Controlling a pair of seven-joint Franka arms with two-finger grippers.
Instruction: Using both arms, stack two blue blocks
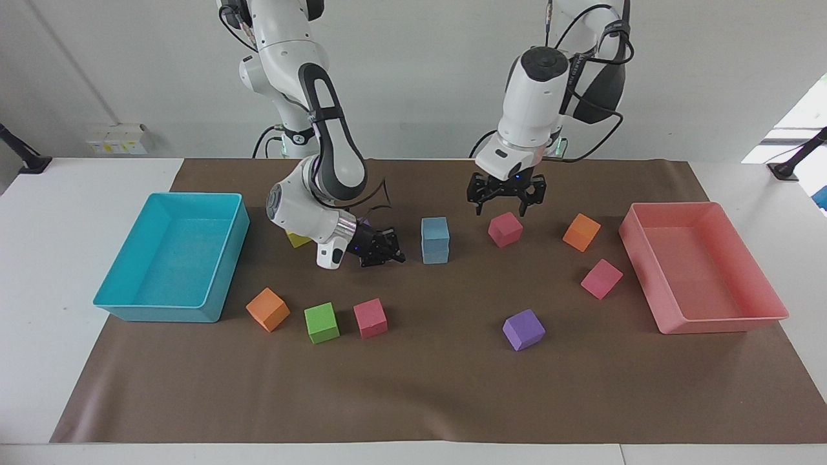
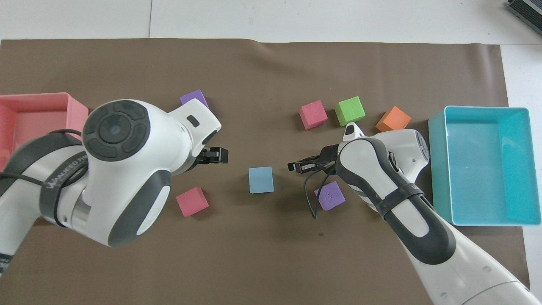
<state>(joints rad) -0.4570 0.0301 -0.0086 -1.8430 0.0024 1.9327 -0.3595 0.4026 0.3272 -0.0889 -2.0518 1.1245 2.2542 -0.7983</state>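
Note:
The two blue blocks stand stacked mid-mat, the upper block (image 1: 435, 228) squarely on the lower block (image 1: 435, 252). From overhead only the upper block (image 2: 261, 179) shows. Nothing touches the stack. My left gripper (image 1: 506, 205) hangs open and empty in the air, over a pink cube (image 1: 505, 229) beside the stack toward the left arm's end. My right gripper (image 1: 386, 249) sits low over the mat, a short gap from the stack toward the right arm's end. The right gripper (image 2: 295, 166) points at the stack, shut on nothing.
A purple cube (image 2: 329, 195) and a yellow cube (image 1: 297, 240) lie under the right arm. Orange (image 1: 267, 309), green (image 1: 322, 322), pink (image 1: 370, 318) and purple (image 1: 523, 329) cubes lie farther from the robots. A cyan tray (image 1: 161, 313) and a pink tray (image 1: 717, 321) stand at the mat's ends.

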